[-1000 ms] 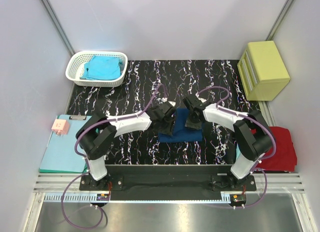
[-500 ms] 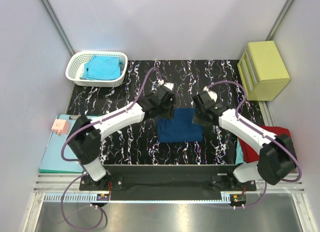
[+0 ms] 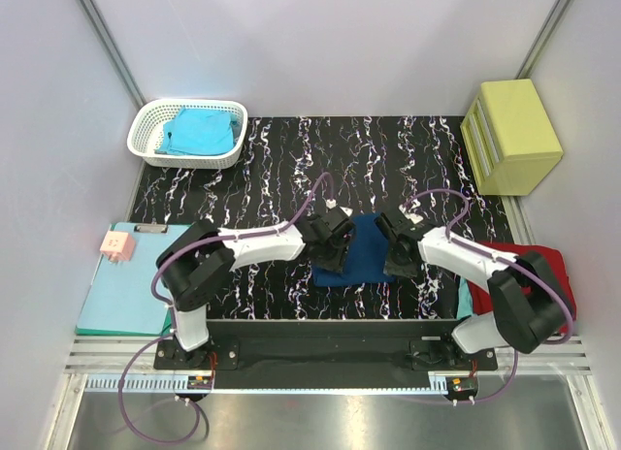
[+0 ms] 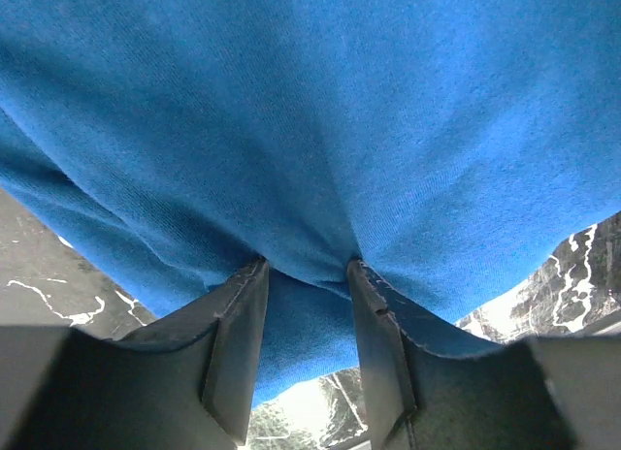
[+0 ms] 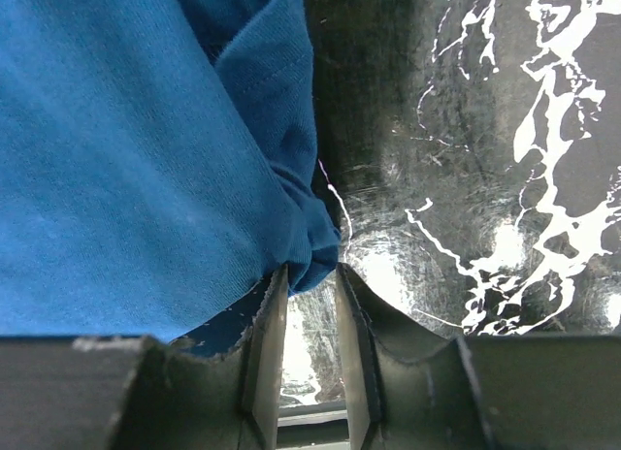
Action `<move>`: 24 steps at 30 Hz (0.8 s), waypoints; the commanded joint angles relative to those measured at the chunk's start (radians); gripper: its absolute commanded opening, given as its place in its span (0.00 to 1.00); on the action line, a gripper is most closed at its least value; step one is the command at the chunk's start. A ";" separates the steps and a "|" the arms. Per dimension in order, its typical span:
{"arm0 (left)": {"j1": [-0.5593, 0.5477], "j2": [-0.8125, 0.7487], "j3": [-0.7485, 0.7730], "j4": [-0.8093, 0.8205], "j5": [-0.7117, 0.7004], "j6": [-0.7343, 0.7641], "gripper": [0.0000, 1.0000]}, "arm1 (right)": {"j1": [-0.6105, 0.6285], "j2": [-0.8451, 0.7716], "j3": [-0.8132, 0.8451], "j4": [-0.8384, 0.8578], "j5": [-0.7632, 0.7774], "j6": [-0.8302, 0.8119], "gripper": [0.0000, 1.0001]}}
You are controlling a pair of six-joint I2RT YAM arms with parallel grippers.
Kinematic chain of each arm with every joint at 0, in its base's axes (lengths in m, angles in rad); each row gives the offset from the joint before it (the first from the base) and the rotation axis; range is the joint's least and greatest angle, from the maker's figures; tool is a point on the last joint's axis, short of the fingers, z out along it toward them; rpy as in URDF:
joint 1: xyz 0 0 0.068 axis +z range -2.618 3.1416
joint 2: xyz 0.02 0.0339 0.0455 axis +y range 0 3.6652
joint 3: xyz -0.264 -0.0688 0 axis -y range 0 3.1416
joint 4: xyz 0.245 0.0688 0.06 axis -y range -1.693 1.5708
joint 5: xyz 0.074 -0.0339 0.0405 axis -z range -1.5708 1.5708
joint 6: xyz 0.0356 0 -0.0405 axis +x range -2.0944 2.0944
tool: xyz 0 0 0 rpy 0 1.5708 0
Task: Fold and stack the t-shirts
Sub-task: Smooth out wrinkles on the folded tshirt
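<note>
The navy blue t-shirt [image 3: 367, 254] lies folded on the black marbled mat [image 3: 291, 169], in front of the arms. My left gripper [image 3: 332, 248] sits at its left edge and my right gripper [image 3: 400, 256] at its right edge. In the left wrist view the blue cloth [image 4: 310, 111] extends beneath the left gripper's fingertips and fills the gap between its fingers, raised off the mat. In the right wrist view the right gripper [image 5: 312, 271] pinches a bunched edge of the cloth [image 5: 126, 159] at its fingertips. The chest print is hidden.
A turquoise t-shirt [image 3: 199, 130] lies in a white basket [image 3: 155, 144] at the back left. A red t-shirt [image 3: 543, 275] rests at the right edge. A teal clipboard [image 3: 126, 285] with a pink note lies left. A yellow drawer box [image 3: 511, 135] stands back right.
Both grippers reached out to the shirt's far corners, then drew back toward me with the cloth. They now sit at its left and right edges.
</note>
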 commanded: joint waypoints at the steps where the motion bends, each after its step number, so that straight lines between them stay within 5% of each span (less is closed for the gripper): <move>1: -0.011 -0.073 -0.054 0.015 -0.046 -0.018 0.45 | 0.009 -0.092 0.062 -0.008 0.041 0.003 0.34; 6: -0.006 -0.217 0.041 -0.077 -0.177 0.060 0.51 | 0.009 -0.224 0.203 -0.060 0.117 -0.023 0.39; 10: 0.017 -0.251 0.165 -0.123 -0.182 0.102 0.54 | 0.009 -0.163 0.389 -0.095 0.121 -0.065 0.41; 18: 0.023 -0.081 0.164 -0.086 -0.117 0.082 0.51 | 0.009 0.038 0.385 -0.028 0.078 -0.057 0.38; 24: 0.037 0.024 0.146 -0.051 -0.089 0.082 0.50 | 0.009 0.025 0.372 -0.015 0.074 -0.052 0.38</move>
